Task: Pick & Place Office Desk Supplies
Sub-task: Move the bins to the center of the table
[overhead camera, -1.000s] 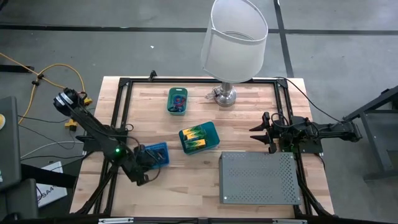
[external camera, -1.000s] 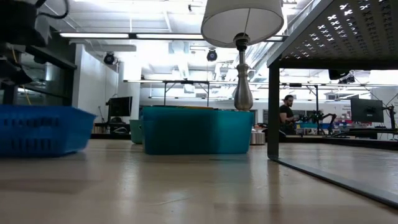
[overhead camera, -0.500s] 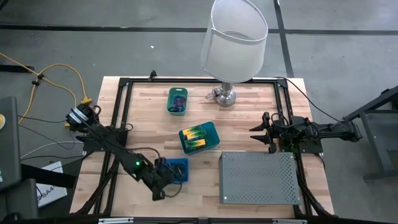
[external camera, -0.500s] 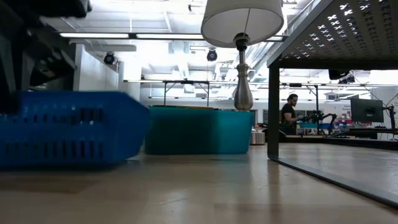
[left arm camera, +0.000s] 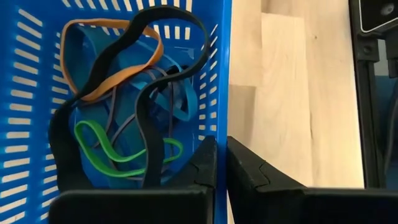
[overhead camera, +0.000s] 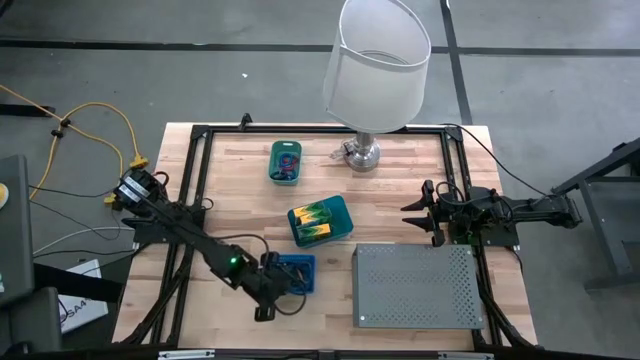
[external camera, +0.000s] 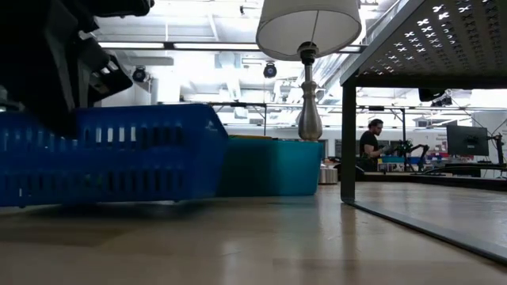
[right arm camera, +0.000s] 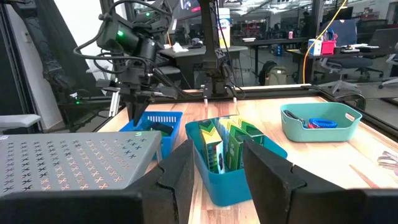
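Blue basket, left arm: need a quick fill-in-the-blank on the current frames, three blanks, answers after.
1. The left gripper is shut on the wall of the ____ basket.
2. The two bins holding the yellow-and-green blocks and the other supplies are ____ in colour.
3. The right gripper, waiting beside the grey perforated box, has its fingers ____.

Missing words: blue; teal; open
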You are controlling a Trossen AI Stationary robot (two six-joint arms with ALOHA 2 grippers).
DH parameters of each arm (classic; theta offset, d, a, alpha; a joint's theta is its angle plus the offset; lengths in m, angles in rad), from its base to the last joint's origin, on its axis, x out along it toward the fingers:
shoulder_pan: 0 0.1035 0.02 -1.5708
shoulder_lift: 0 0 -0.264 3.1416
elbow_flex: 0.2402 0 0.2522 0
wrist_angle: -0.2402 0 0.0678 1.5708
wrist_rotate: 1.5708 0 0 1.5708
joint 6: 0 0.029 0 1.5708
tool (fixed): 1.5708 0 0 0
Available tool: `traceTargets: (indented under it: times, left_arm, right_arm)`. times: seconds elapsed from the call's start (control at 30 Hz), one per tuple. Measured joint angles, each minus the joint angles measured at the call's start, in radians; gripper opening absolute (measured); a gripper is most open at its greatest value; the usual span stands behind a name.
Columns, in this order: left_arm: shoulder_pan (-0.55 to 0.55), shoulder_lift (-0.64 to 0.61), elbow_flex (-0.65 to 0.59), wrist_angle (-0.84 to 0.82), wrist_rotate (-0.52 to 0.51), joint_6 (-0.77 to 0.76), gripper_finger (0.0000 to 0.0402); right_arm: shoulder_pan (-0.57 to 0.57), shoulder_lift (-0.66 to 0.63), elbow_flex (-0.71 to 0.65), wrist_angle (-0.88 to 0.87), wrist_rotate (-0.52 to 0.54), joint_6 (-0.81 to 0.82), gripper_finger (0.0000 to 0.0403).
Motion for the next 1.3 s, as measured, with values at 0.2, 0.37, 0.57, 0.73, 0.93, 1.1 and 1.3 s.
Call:
traceTargets:
  times: [0.2,0.37,0.57,0.73,0.93,1.1,1.3]
  left_arm:
    - [0.011,0.000,0.000,0.000,0.033,0.002,0.0019]
    - [0.010,0.000,0.000,0.001,0.036,0.006,0.0050]
    - [0.010,0.000,0.000,0.001,0.034,0.016,0.0083]
    - [0.010,0.000,0.000,0.001,0.034,0.016,0.0089]
    - [0.024,-0.032,0.004,0.001,0.044,0.028,0.0090]
    - [0.046,-0.074,0.005,-0.022,0.060,0.049,0.0090]
    - [0.112,-0.147,0.005,-0.140,0.059,0.050,0.0090]
  right_arm:
    - [0.000,0.000,0.000,0.000,0.000,0.000,0.0126]
    - [0.000,0.000,0.000,0.000,0.000,0.000,0.0126]
    - [0.000,0.000,0.000,0.000,0.000,0.000,0.0126]
    - [0.000,0.000,0.000,0.000,0.000,0.000,0.0126]
    - [0.000,0.000,0.000,0.000,0.000,0.000,0.0126]
    - [0.000,0.000,0.000,0.000,0.000,0.000,0.0126]
    - [0.000,0.000,0.000,0.000,0.000,0.000,0.0126]
